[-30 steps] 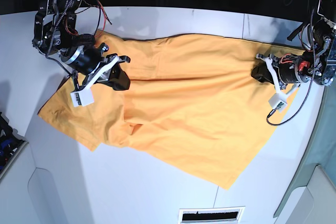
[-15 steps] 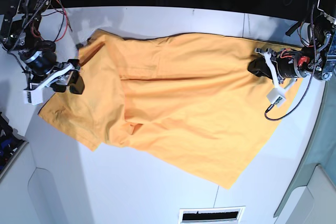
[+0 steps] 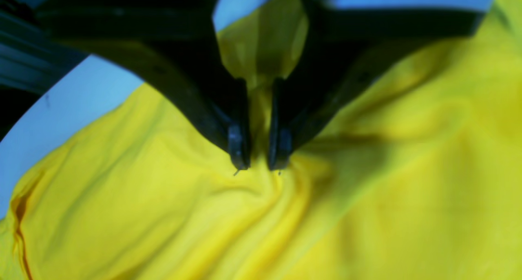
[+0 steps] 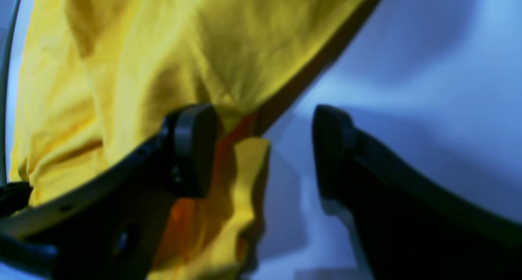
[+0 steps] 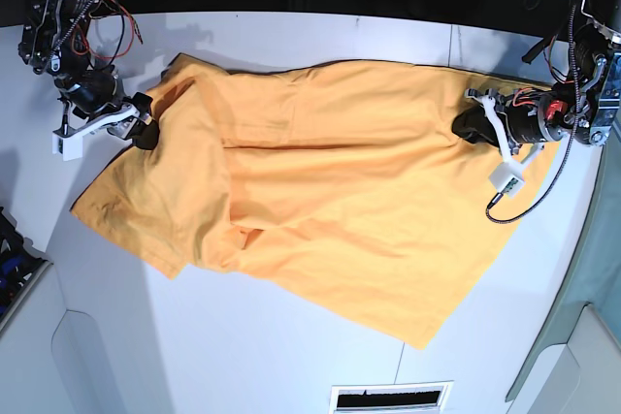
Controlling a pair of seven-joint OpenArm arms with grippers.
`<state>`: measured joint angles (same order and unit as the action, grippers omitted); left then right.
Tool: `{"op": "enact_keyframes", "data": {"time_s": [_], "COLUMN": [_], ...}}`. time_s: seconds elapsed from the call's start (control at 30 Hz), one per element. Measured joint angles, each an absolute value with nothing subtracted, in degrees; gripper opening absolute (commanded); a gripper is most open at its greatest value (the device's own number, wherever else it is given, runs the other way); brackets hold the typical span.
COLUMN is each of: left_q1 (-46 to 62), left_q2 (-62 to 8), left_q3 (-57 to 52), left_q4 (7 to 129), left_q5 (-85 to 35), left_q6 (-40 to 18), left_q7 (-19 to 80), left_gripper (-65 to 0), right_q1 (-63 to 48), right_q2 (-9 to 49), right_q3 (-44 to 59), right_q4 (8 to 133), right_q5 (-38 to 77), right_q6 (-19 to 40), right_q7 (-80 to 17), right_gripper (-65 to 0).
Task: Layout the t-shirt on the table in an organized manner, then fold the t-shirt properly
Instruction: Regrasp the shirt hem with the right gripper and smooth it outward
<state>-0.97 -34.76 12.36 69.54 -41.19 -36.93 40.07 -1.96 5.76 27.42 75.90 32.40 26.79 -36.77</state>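
Observation:
The orange-yellow t-shirt [image 5: 320, 201] lies spread across the white table [image 5: 291, 356], with wrinkles and a folded-over flap at its left part. My left gripper [image 5: 473, 126] is on the shirt's upper right part, in from the edge. In the left wrist view it [image 3: 259, 151] is shut on a pinched ridge of the t-shirt [image 3: 367, 198]. My right gripper [image 5: 146, 133] is at the shirt's upper left edge. In the right wrist view it [image 4: 261, 153] is open, one finger [image 4: 191, 149] against the t-shirt's edge [image 4: 183, 47], the other finger [image 4: 332, 149] over bare table [image 4: 428, 88].
A thin dark seam [image 5: 452, 41] crosses the table's far right part. A slotted vent [image 5: 390, 397] sits at the front edge. A dark object [image 5: 12, 264] lies at the left edge. Loose cable [image 5: 529, 203] hangs from the arm on the right.
My right gripper left the shirt's upper left part, swung out left off the cloth, and now sits at the shirt's upper left edge. My left gripper shifted slightly up and left.

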Motion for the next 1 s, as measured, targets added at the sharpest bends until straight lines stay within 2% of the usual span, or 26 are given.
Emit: {"op": "enact_keyframes", "data": {"time_s": [0.47, 0.53, 0.63, 0.83, 1.0], "left_q1": [0.4, 0.4, 0.4, 0.4, 0.5], "left_q2": [-34.3, -34.3, -34.3, -34.3, -34.3], "left_q3": [12.3, 12.3, 12.3, 12.3, 12.3], "left_q4": [69.8, 69.8, 69.8, 69.8, 69.8], "left_q5": [-40.7, -40.7, -40.7, -40.8, -40.8], "left_q6": [-37.1, -37.1, -37.1, -37.1, -38.2], "left_q7": [39.0, 39.0, 39.0, 39.0, 39.0], "left_gripper": [-52.2, -52.2, -52.2, -52.2, -52.2], "right_q1": [6.4, 6.7, 7.6, 12.3, 19.3], "right_q2": [5.4, 5.4, 5.4, 6.2, 10.5], "right_q3": [27.3, 27.3, 27.3, 27.3, 26.7], "right_q4": [75.9, 75.9, 75.5, 74.6, 74.5], "right_q5": [32.5, 32.3, 30.7, 23.0, 19.7], "right_q6": [27.7, 27.7, 27.7, 28.0, 28.1], "right_q7": [-38.5, -38.3, -37.9, -35.0, -34.8], "right_gripper": [-29.4, -41.3, -65.0, -65.0, -65.0]}}
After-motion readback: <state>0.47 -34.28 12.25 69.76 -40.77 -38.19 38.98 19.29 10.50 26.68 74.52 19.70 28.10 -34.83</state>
